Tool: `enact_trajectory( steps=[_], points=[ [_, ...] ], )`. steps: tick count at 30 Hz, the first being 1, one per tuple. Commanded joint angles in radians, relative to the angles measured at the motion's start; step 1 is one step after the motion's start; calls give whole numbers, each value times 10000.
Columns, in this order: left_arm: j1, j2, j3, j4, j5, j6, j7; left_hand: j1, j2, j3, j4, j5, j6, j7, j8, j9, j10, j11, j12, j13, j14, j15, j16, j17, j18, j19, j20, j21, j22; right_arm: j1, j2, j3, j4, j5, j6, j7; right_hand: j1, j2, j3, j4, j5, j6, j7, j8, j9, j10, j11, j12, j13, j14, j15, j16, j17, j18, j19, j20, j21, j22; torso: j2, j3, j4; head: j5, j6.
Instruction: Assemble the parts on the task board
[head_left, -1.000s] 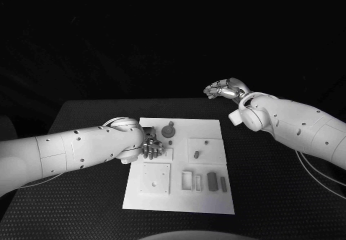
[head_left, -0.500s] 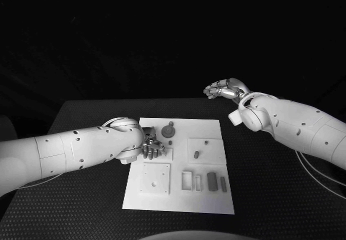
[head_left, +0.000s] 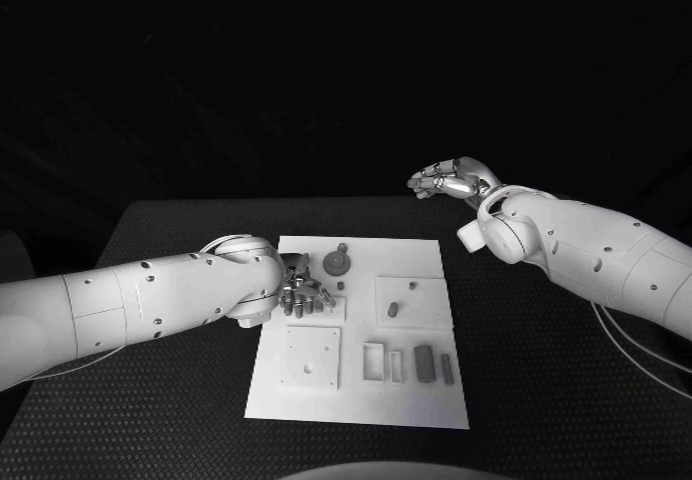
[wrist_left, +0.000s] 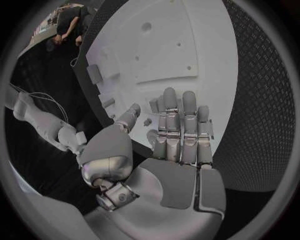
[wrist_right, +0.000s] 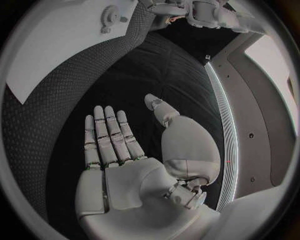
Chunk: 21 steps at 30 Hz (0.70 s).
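I judge I'm in the reach step: left robot hand (head_left: 300, 291) hovers partly open, holding nothing, over the task board (head_left: 361, 400); right robot hand (wrist_right: 128, 150) waits wide beyond the desk's far edge. Next, pinching a small part (wrist_left: 147, 121).

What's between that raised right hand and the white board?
Only bare black table, seen in the head view, lies between the right hand and the task board.
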Motion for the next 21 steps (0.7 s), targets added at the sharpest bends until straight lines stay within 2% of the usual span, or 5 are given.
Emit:
enact_trajectory(
  steps=[1,9,17,19,21],
  points=[
    [36,-54,63,91,6,-265,182,-107,-84,-156,-2,-42,-58,1,-46,21,-70,15,64,15,-70,-23,56,-3,-77,-3,-230,-67,8,-8,-5,5,13,-64,97,87,27,-42,-22,-59,54,-48,246,63,-11,58,24,-56,12,-61,33,-41,-17,-165,-74,33,-47,14,-5,6,1,5,23],
    [179,-212,415,243,66,-354,298,-282,-142,-357,5,-40,-113,3,-72,39,-120,7,53,15,-108,-35,59,-5,-77,-39,-281,-119,-23,-18,-28,5,-13,-64,100,85,7,-50,-35,-54,65,-50,250,66,-16,66,22,-73,12,-71,37,-48,-24,-173,-84,32,-58,29,-2,12,-3,19,58],
    [739,-325,508,-44,211,215,384,-168,-93,-436,-153,-41,-212,47,-126,41,-216,40,22,6,-189,-5,31,-21,-77,-95,-262,-136,-16,-18,-33,5,-23,-64,94,89,-4,-54,-41,-52,74,-51,251,68,-18,70,20,-81,12,-76,38,-51,-27,-176,-87,32,-63,37,0,12,0,21,187],
    [878,-276,580,-471,307,-74,497,172,170,-340,-371,-42,-910,349,-470,-50,-494,163,-97,-41,-425,104,-118,-95,-77,-256,-188,-217,-30,-19,-36,5,-33,-64,83,88,-8,-55,-44,-50,77,-50,251,69,-19,71,19,-85,12,-77,39,-52,-28,-177,-88,32,-65,40,0,14,5,30,253],
    [896,-145,764,-906,373,-310,661,319,419,-317,-453,-29,-1138,464,-555,-42,-700,261,-178,-74,-600,211,-235,-158,-77,-330,-108,-260,-40,-19,-41,5,-44,-64,80,89,-10,-54,-45,-49,79,-50,251,70,-19,73,20,-86,12,-78,39,-52,-28,-177,-89,31,-66,43,-1,17,6,32,263]
  ],
)
